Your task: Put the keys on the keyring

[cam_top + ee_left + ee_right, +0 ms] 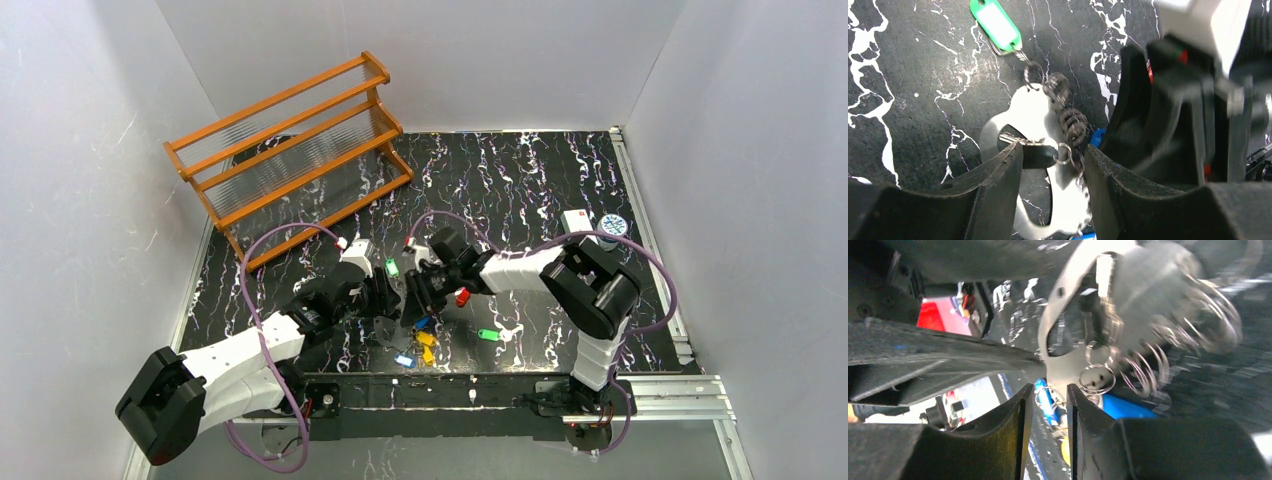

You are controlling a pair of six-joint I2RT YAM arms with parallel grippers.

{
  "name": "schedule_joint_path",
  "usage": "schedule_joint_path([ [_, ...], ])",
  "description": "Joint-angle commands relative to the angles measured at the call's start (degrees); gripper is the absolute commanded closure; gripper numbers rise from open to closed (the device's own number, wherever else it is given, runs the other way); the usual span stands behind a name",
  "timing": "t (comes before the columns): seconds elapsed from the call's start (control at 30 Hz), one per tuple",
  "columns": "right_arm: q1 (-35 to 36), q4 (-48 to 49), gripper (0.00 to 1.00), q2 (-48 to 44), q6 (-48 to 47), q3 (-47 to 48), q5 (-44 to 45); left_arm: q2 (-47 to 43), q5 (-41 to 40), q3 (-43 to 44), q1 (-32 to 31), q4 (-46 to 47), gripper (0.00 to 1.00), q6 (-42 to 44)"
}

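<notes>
In the middle of the black marbled desk [520,180] the two arms meet tip to tip, with the left hand [1054,150] and right hand [1048,390] both at the keyring [1030,112]. This pale, flat oval loop lies between the left hand's fingers [998,190]. They are set partly apart and are not pinching it. A green key [996,24] lies just beyond it, and a run of small wire rings reaches from that key to the loop's edge. The right hand's fingers [1003,440] stand with only a narrow gap, and the loop's tip sits at its mouth. The blur leaves it unclear whether they grip it. A red key [462,296] lies beside the right hand. Nearer the arm bases lie a yellow key [427,342], a blue key [404,360] and a second green key [488,334]. A wooden rack [290,140] stands at the far left.
</notes>
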Motion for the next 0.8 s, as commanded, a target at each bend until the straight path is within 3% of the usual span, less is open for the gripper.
schedule_joint_path([
  [0.0,4.2,6.6,0.61,-2.1,3.4,-1.2,-3.2,-1.3,-1.7,-0.6,-0.3,-1.2,0.54,0.0],
  [0.07,4.0,7.9,0.61,-4.3,3.9,-2.1,-1.8,-1.4,-2.0,-0.4,-0.3,-1.7,0.54,0.1],
  [0.33,-1.4,-2.7,0.57,-7.9,-2.4,0.8,6.6,-3.0,-2.3,-0.9,-0.2,-2.4,0.54,0.0],
  [0.77,-5.7,-5.0,0.51,1.2,-4.5,4.6,7.6,-6.1,0.4,-4.0,-0.3,2.7,0.55,-1.7],
])
